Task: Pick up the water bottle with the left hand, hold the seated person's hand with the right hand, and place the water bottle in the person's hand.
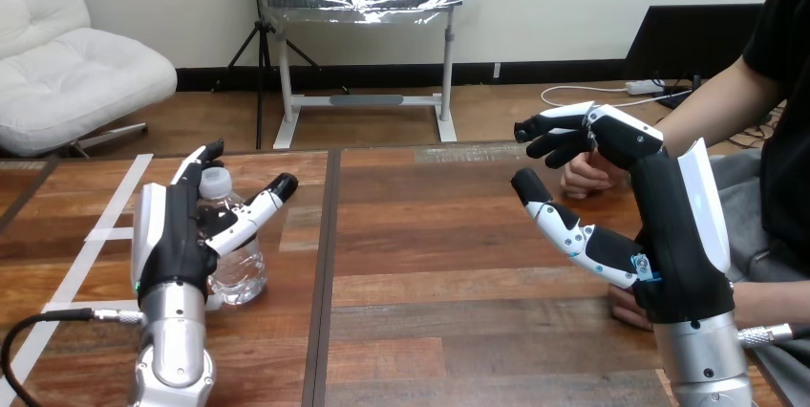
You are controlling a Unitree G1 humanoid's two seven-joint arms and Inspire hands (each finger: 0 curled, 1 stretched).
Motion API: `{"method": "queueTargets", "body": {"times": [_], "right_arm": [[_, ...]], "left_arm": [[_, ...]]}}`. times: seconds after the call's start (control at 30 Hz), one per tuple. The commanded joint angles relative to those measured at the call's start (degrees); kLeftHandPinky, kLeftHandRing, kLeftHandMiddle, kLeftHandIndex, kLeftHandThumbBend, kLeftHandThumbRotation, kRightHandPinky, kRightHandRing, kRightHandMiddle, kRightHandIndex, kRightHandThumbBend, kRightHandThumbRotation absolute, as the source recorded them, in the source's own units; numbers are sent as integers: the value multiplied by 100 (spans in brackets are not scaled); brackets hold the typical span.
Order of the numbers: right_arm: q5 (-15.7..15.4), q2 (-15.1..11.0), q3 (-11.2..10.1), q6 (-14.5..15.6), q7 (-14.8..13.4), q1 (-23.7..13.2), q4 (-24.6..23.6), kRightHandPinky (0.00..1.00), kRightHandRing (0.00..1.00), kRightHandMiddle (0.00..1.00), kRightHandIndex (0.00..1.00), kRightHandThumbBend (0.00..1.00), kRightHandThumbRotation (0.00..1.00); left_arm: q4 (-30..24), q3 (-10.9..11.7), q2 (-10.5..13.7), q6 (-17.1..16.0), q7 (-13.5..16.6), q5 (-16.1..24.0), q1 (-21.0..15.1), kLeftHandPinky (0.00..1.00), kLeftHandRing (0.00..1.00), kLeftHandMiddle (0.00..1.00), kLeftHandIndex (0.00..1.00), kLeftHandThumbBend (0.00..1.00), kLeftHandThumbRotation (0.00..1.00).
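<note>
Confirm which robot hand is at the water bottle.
The left hand, at the view's left: its open fingers stand against the upright water bottle on the table. The right hand is raised apart from it, beside the person's hand.

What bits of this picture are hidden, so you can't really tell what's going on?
Head view:
1. The left robot hand covers the water bottle's left side; whether they touch is unclear.
2. The right robot hand hides part of the person's upper hand behind it.
3. The person's lower hand is mostly hidden behind that robot hand's wrist.
</note>
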Motion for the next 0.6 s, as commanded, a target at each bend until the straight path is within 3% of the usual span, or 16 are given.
{"method": "queueTargets", "body": {"times": [0.0, 0.57], "right_arm": [[-8, -33, -14, -31, -47, -279, -219, 48, 56, 63, 58, 46, 0], [-43, -18, -13, 43, -51, -271, -279, 48, 56, 63, 58, 46, 1]], "left_arm": [[-229, -66, -92, 28, -32, 17, -80, 81, 85, 86, 87, 79, 51], [-315, -98, -130, 35, -62, 45, -38, 81, 85, 86, 87, 80, 53]]}}
